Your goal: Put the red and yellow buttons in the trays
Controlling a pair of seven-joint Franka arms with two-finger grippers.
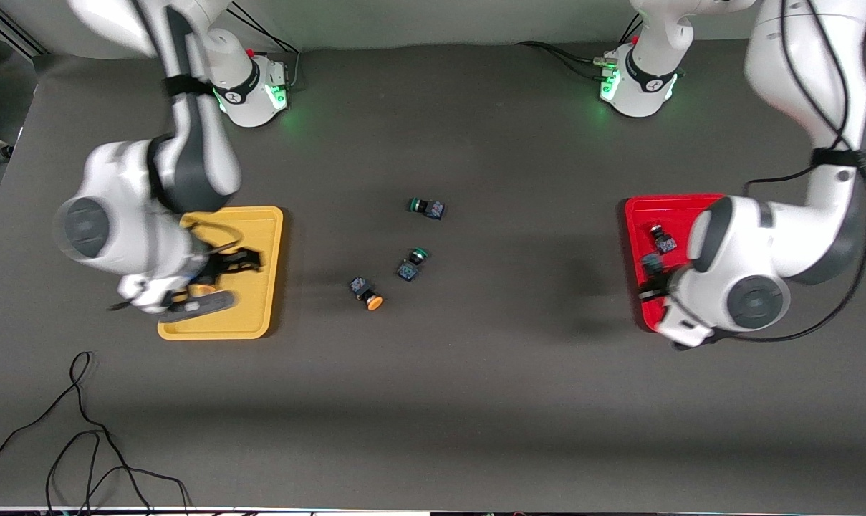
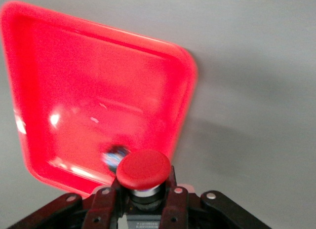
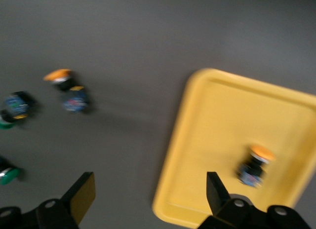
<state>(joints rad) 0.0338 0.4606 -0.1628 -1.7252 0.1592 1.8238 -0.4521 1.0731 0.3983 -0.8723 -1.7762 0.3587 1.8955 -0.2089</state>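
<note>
While the left gripper (image 2: 144,202) clamps a red button (image 2: 143,169) over the red tray (image 2: 74,66), the right gripper (image 3: 148,189) hangs spread above the yellow tray (image 3: 197,140) holding a yellow button (image 3: 254,166); no lettering is readable.

We see the left gripper (image 2: 144,202) cut off by the wrist picture's edge, its fingers clasping a red button (image 2: 143,171) whose body shows partly between them.
</note>
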